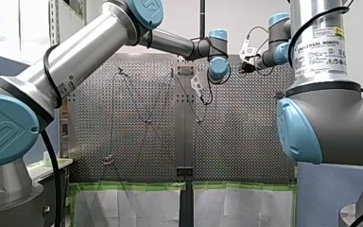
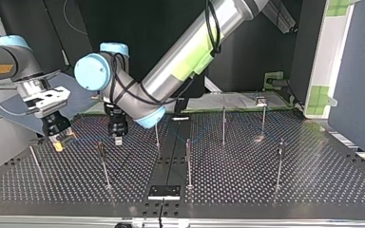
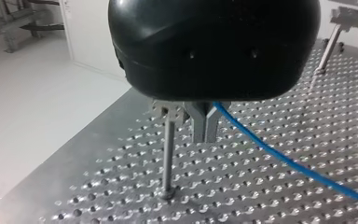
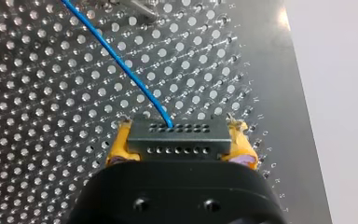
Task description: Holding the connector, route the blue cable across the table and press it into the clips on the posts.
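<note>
My right gripper (image 4: 179, 156) has yellow pads shut on the dark connector (image 4: 177, 137). From the connector the blue cable (image 4: 116, 58) runs away over the perforated table (image 4: 37, 140). In the top view my right gripper (image 2: 58, 144) hangs low at the left, and my left gripper (image 2: 118, 140) points down just to its right, near a post (image 2: 104, 166). In the left wrist view my left gripper (image 3: 205, 139) is shut, right beside a clip (image 3: 168, 111) on a thin post (image 3: 168, 154). The blue cable (image 3: 284, 161) comes out by the fingers; whether they pinch it is hidden.
Several thin posts stand on the table, such as two (image 2: 188, 164) (image 2: 279, 164) towards the top view's right. A black plate (image 2: 164, 191) lies at the near edge. The table's edge (image 3: 74, 163) runs close beside the clipped post. Green-taped sheets (image 1: 132, 203) lie at the front view's bottom.
</note>
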You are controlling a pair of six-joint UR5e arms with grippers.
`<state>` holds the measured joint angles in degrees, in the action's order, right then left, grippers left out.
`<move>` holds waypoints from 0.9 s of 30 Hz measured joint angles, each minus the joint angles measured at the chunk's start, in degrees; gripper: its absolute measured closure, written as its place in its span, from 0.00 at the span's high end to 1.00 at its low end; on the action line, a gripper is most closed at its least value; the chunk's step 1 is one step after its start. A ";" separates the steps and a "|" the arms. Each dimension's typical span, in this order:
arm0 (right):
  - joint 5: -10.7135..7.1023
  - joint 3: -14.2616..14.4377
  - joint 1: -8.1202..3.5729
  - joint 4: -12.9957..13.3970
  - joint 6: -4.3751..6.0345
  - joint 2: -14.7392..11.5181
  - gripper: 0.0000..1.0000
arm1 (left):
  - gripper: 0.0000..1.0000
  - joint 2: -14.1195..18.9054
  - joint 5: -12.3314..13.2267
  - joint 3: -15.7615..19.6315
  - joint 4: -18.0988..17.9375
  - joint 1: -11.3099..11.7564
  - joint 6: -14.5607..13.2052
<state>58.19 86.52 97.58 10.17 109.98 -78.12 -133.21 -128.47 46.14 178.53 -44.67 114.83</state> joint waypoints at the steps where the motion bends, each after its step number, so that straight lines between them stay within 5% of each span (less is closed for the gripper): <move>1: -0.25 0.00 -0.03 0.29 0.04 0.02 0.00 | 0.00 0.00 0.01 0.00 -0.41 0.14 0.01; 9: -2.33 -0.05 -0.45 1.95 0.30 0.27 0.00 | 0.00 0.01 0.15 -0.40 -2.86 0.99 -0.28; 27: -4.59 -0.81 -1.79 6.25 2.73 3.09 0.00 | 0.00 -0.45 4.52 0.62 -8.36 4.25 -1.93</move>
<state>53.60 85.71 95.79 16.42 112.71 -75.03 -133.66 -123.95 46.76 170.17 -40.42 112.90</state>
